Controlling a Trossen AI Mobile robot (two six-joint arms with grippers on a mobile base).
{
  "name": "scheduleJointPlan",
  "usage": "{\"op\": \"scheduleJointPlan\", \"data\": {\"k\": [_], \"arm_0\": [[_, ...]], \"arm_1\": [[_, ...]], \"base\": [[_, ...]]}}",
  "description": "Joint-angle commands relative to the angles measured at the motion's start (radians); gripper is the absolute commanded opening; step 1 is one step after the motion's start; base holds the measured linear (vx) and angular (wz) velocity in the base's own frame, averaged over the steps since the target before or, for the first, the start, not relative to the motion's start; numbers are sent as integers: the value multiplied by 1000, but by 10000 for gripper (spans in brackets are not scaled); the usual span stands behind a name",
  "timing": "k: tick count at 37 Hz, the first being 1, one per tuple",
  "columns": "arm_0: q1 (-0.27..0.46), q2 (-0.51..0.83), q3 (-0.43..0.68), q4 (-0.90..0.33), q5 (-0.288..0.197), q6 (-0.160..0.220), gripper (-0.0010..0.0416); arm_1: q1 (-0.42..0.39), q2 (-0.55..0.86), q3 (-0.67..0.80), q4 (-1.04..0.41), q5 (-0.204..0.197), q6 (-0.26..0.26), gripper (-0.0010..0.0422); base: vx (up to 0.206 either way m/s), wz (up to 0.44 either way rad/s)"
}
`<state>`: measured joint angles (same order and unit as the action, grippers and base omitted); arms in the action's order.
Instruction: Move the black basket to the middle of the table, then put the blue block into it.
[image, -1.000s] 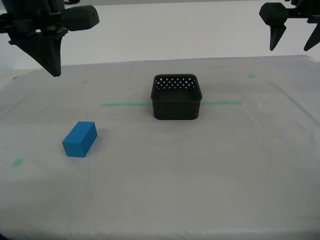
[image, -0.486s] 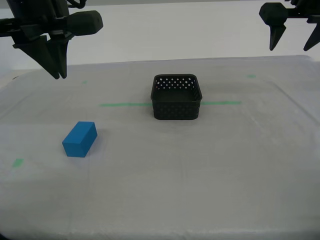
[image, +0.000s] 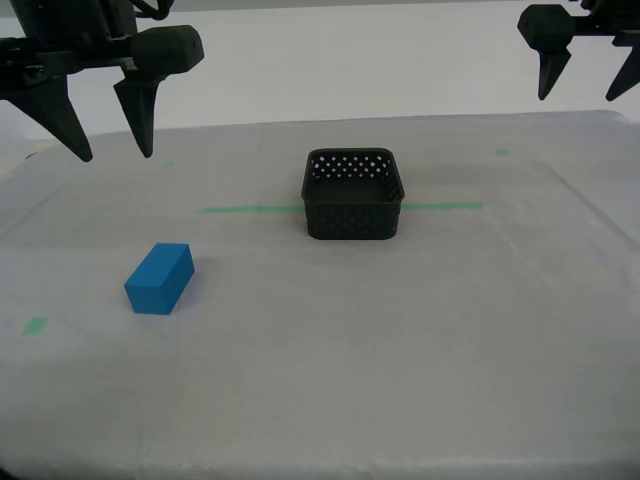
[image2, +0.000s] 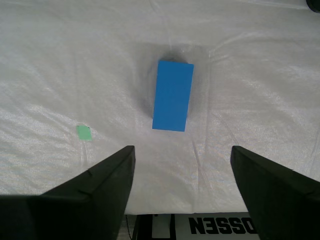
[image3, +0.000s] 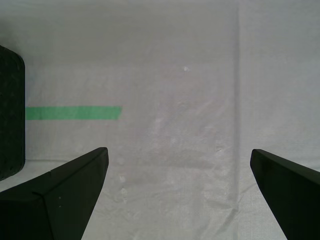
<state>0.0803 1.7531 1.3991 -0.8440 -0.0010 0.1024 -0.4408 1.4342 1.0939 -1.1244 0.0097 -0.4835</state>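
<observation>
The rectangular black plastic basket with small round holes in its walls sat on the desk with the pale grey-white cloth, near the middle, right on the green tape line. It looked like the basket part of the job was done. The small bright-blue block lay flat on the cloth at the exterior view's left, nearer the camera than the basket and well apart from it. A small green tape bit lay near the block.

My second claw hung high over the far left of the desk in the exterior view. Its two black fingers were spread wide and held nothing. In its wrist view the blue block showed past the fingertips, about in line with the gap between them.

My first claw hung high at the exterior view's far right. It was wide open too, and empty. Its wrist view showed bare cloth, the end of the green tape line and one dark edge of the basket.

The step in hand seemed to be picking up the block. To do it well, my second claw should come forward and straight down so the block sits between the fingers. The fingers should close on the two long sides, since that is the thin way across. It should go low enough to grip the middle of the sides but not drag on the cloth. The grip should be firm and slow, so the block does not twist or slide away.
</observation>
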Motion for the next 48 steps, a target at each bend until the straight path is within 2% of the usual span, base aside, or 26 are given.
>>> {"op": "scheduleJointPlan", "data": {"k": [1, 4, 12, 16, 20, 24, 32, 36, 42, 48], "arm_0": [[0, 0, 0, 3, 0, 0, 398], [0, 0, 0, 4, 0, 0, 398], [0, 0, 0, 7, 0, 0, 399], [0, 0, 0, 7, 0, 0, 399], [0, 0, 0, 7, 0, 0, 399], [0, 0, 0, 8, 0, 0, 399], [0, 0, 0, 7, 0, 1, 399], [0, 0, 0, 8, 0, 1, 399], [0, 0, 0, 8, 0, 0, 399], [0, 0, 0, 8, -1, 1, 398]], "arm_1": [[0, 0, 0, 1, -6, 14, 296], [0, 0, 0, 16, -35, 40, 326], [-1, 2, -1, 24, -36, 49, 406], [-1, 2, -16, 42, -26, 42, 391], [-1, 2, -50, 63, -18, 38, 405], [0, 2, -97, 95, -4, 30, 400], [-1, 2, -165, 180, -6, 21, 400], [-2, 2, -188, 218, -32, 20, 401], [-2, 5, -227, 267, -32, 19, 401], [-2, 97, -226, 298, -20, 43, 401]], "base": [[0, 0], [0, 0], [0, 0], [0, 0], [0, 0], [0, 0], [0, 0], [0, 0], [0, 0], [0, 0]]}}
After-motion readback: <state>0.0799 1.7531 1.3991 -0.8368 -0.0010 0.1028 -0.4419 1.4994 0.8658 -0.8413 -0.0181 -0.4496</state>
